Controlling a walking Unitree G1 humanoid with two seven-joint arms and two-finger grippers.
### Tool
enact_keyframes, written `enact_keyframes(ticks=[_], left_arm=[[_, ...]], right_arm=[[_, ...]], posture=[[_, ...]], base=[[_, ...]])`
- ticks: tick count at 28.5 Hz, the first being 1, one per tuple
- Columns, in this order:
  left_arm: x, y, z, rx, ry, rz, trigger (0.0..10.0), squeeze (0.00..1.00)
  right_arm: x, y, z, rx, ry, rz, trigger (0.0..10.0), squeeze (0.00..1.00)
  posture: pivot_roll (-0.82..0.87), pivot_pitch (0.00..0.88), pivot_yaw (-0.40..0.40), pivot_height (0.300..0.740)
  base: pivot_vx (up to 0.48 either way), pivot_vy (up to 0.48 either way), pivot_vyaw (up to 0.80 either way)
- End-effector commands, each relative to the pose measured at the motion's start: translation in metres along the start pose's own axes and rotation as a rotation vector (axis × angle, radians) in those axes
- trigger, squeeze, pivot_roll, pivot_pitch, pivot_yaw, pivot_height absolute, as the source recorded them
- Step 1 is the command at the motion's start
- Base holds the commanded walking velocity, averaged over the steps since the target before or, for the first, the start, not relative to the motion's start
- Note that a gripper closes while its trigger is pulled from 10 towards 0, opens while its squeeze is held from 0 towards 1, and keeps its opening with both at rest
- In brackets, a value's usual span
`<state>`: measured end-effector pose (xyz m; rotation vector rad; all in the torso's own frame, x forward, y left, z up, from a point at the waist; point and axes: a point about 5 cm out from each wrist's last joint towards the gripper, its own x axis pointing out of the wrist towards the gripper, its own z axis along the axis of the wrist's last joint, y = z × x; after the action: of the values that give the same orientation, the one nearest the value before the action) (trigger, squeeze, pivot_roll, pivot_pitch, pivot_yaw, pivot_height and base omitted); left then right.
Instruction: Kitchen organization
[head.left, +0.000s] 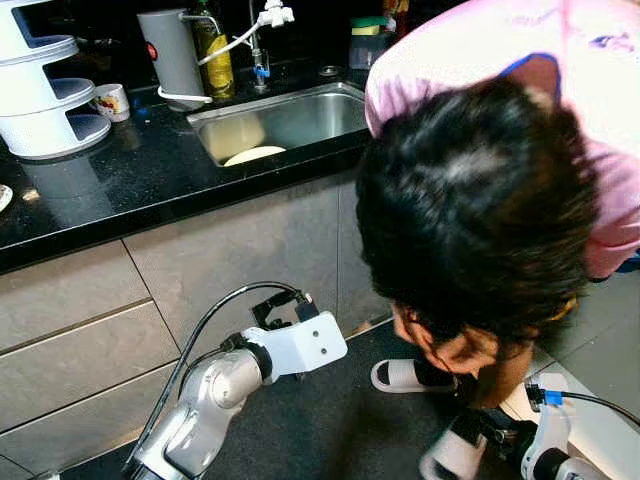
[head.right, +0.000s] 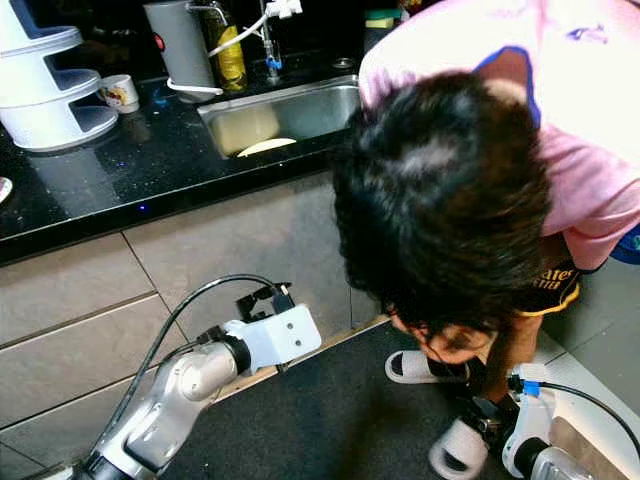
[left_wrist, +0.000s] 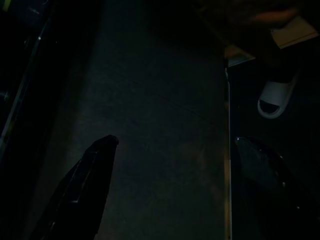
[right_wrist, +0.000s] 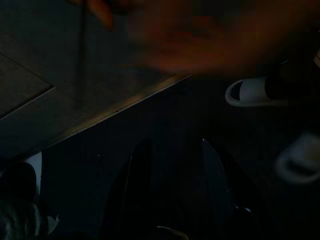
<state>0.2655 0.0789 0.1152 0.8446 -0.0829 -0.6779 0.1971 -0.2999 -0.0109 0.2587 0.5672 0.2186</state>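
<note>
Left eye view takes in the far left first, where a white tiered rack (head.left: 45, 85) stands on the black tabletop (head.left: 150, 185), handy to the sink for drying, with a small mug (head.left: 112, 100) tucked just beside it. Next along, a grey canister (head.left: 172, 55) and a bottle of yellow liquid (head.left: 215, 55) sit behind the steel sink (head.left: 300, 120), close to the tap (head.left: 262, 35). A pale plate (head.left: 255, 154) lies in the basin, likely one of the things to be put away.

Below, the robot's left hand (left_wrist: 172, 150) hangs low before the grey cabinet fronts (head.left: 90, 310), fingers spread wide and empty, pointed at the cabinet front; nothing there is within reach of the tabletop.

To the right, a person in a pink shirt (head.left: 480, 200) bends deep over the right hand (right_wrist: 172, 165), whose fingers stand a narrow gap apart with nothing between them. White slippers (head.left: 400, 375) rest on the mat nearby. I'd guess the person is tending to that arm, so organizing has not yet begun.
</note>
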Motion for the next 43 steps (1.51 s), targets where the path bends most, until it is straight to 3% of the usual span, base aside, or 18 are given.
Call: enact_keyframes(ticks=[1, 43], left_arm=[[-0.0019, 0.0043, -0.0017, 0.014, 0.007, 0.001, 10.0, 0.00], [-0.0006, 0.0033, -0.0066, 0.013, 0.011, 0.000, 10.0, 0.00]], right_arm=[[0.0018, 0.0024, -0.0001, -0.003, 0.005, 0.009, 10.0, 0.00], [0.0048, 0.0044, 0.0010, -0.005, -0.023, -0.005, 10.0, 0.00]], posture=[[-0.04, 0.000, 0.022, 0.740], [-0.04, 0.000, 0.015, 0.740]], base=[[0.000, 0.000, 0.00], [0.000, 0.000, 0.00]])
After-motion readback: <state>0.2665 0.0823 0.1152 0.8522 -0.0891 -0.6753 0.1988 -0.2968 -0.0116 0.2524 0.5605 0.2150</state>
